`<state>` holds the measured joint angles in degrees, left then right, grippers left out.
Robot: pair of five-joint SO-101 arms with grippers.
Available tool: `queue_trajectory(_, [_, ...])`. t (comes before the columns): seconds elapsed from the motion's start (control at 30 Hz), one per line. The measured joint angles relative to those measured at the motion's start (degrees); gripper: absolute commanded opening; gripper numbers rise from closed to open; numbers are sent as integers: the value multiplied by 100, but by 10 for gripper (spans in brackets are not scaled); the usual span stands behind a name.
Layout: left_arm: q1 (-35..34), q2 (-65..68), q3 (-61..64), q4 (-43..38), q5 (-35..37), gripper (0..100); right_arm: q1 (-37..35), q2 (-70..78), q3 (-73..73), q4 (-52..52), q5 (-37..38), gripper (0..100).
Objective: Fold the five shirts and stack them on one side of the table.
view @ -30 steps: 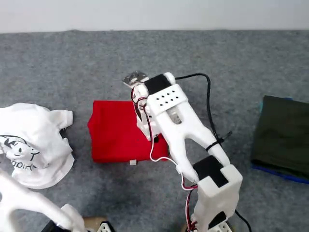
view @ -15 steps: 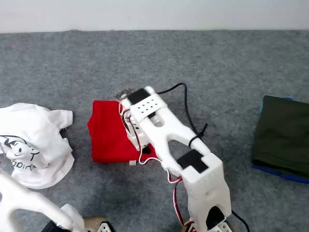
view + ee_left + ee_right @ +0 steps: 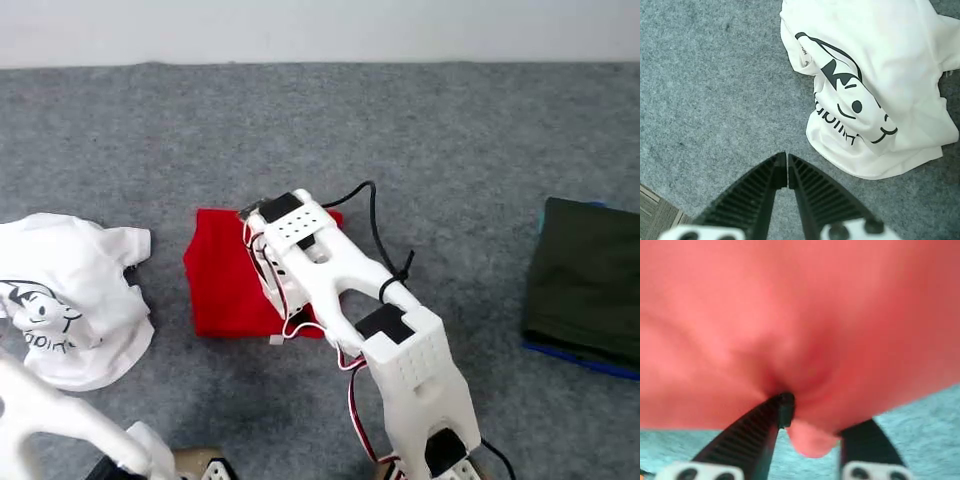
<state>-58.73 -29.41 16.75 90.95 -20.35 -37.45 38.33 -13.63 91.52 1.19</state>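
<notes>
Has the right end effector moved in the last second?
Yes. In the high view, the right end effector has moved down onto the red shirt.

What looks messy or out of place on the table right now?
The white shirt, at the left of the high view, lies crumpled and unfolded. The red shirt and dark shirt lie folded flat.

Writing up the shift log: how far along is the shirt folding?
Done: a dark green shirt lies folded at the right edge of the grey table, on something blue. In hand: the right end effector is closing on the red shirt, folded mid-table but not stacked. Left: the white shirt lies crumpled, with the left end effector shut above the table near it.
</notes>
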Motion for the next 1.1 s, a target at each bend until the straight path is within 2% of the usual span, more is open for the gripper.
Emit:
queue_trajectory(0.2, [0,0,0,0,0,19,290,-360,105,316,308,10])
queue_trajectory(0.37, [0,0,0,0,0,19,756,-677,132,879,1345,10])
queue_trajectory(0.5, [0,0,0,0,0,19,1609,-949,193,879,2778,9])
queue_trajectory(0.67, [0,0,0,0,0,19,2840,-967,114,879,5319,9])
queue_trajectory(0.77, [0,0,0,0,0,19,3191,-967,-334,800,6725,9])
queue_trajectory(0.83, [0,0,0,0,0,19,3226,-905,-712,571,7358,9])
queue_trajectory(0.93, [0,0,0,0,0,19,3191,-686,-1064,-193,7754,9])
queue_trajectory(1.1, [0,0,0,0,-35,19,3033,-448,-1134,-1169,7851,9])
